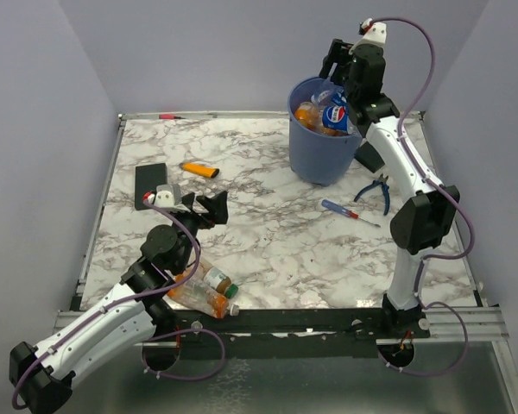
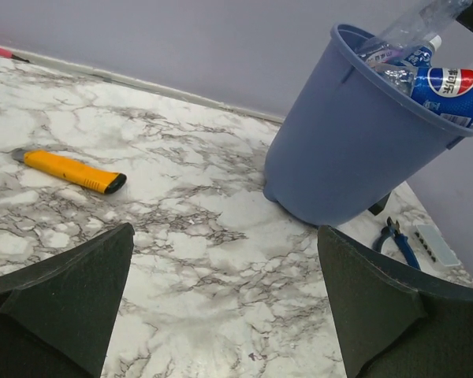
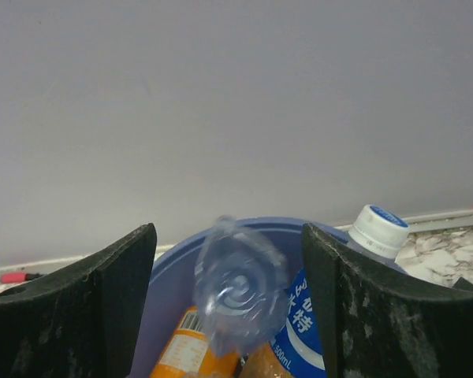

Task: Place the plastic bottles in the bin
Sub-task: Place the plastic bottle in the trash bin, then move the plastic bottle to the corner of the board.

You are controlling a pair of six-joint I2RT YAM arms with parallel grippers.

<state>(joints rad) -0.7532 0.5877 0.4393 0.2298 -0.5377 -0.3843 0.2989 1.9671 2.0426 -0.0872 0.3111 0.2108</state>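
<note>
The blue bin point(image 1: 321, 155) stands at the back right, holding several plastic bottles: an orange-labelled one point(image 1: 306, 114) and a blue-labelled one point(image 1: 335, 112). My right gripper point(image 1: 335, 79) hovers just over the bin's rim, open. In the right wrist view a clear crushed bottle point(image 3: 240, 287) shows blurred between the spread fingers point(image 3: 122, 291), touching neither, above the bin's inside point(image 3: 169, 272). Two more bottles point(image 1: 209, 300) lie at the near edge under my left arm. My left gripper point(image 1: 216, 205) is open over bare marble point(image 2: 225, 236), well short of the bin point(image 2: 339, 150).
A yellow utility knife point(image 1: 198, 169) and a black slab point(image 1: 151, 185) lie at the left. A screwdriver point(image 1: 350, 212) and blue-handled pliers point(image 1: 375, 188) lie right of centre, near the bin. Walls close the table at the back and sides.
</note>
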